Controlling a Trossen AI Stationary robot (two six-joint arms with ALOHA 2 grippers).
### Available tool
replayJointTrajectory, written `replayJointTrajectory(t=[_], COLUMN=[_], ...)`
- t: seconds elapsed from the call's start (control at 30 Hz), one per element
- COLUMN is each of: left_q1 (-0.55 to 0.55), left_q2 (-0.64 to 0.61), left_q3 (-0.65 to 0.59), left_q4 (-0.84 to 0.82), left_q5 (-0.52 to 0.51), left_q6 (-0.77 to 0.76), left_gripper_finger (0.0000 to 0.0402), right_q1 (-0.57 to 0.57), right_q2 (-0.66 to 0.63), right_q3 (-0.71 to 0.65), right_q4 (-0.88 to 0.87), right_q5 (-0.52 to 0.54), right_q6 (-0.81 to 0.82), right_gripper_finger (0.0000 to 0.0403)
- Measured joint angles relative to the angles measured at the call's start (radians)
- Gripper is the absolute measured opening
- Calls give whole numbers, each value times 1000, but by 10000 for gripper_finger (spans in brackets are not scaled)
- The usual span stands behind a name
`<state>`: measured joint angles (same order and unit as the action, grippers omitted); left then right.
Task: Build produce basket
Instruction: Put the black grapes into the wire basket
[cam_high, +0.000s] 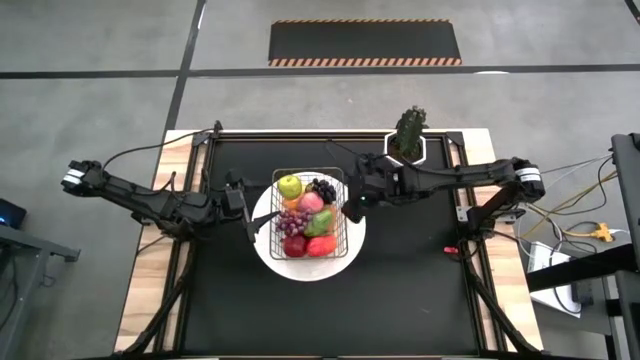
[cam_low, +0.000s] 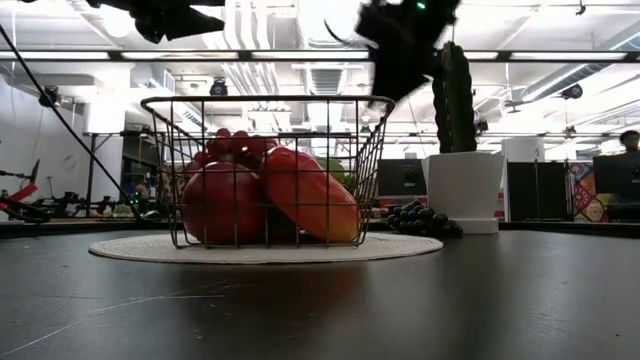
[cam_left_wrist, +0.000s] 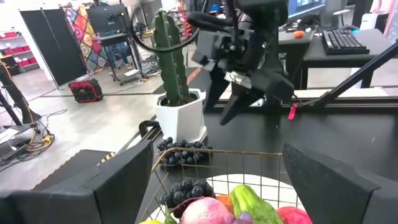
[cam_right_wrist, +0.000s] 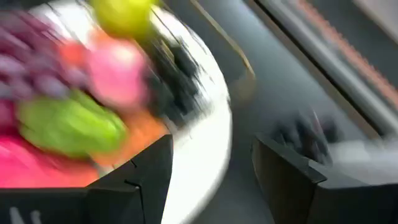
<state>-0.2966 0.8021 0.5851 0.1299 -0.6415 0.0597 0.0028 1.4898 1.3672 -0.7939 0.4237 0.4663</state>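
Observation:
The wire basket (cam_high: 308, 215) stands on a round white plate (cam_high: 340, 262) at the table's middle. It holds produce: a green apple (cam_high: 290, 185), a pink peach (cam_high: 312, 201), red grapes (cam_high: 293, 218), dark grapes (cam_high: 323, 188) and red pieces (cam_low: 300, 195). A second dark grape bunch (cam_low: 420, 220) lies on the table at the foot of the white pot. My left gripper (cam_high: 258, 217) is open above the basket's left side, and its wrist view (cam_left_wrist: 217, 180) looks over the rim. My right gripper (cam_high: 352, 207) is open above the basket's right side; its own wrist view (cam_right_wrist: 211, 168) is blurred.
A white hexagonal pot (cam_high: 408, 148) with a green cactus stands at the table's far side, right of the basket, close behind my right arm. The black mat (cam_high: 420, 290) has free room in front of and right of the plate.

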Motion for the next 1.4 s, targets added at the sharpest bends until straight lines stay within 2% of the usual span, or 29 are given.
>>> replayJointTrajectory(t=[0.13, 0.23, 0.5, 0.9, 1.23, 1.4], left_q1=[0, 0, 0, 0, 0, 0], left_q2=[0, 1, 0, 0, 0, 0], left_q3=[-2, 0, -2, -2, -2, -3], left_q4=[-4, -3, 2, 4, 5, 9], left_q5=[-1, -2, -2, -3, -3, -3], left_q6=[0, 0, 0, 0, 3, 4], left_gripper_finger=[338, 338, 338, 338, 338, 338], right_q1=[-3, -4, -37, -134, -166, -165], right_q2=[-3, -2, -11, 1, 1, 1], right_q3=[-35, -93, -253, -434, -528, -572], right_q4=[-162, -220, -202, 162, 363, 395], right_q5=[44, 70, 98, 145, 156, 198], right_q6=[145, 229, 362, 406, 387, 389], right_gripper_finger=[201, 201, 201, 201, 201, 201])
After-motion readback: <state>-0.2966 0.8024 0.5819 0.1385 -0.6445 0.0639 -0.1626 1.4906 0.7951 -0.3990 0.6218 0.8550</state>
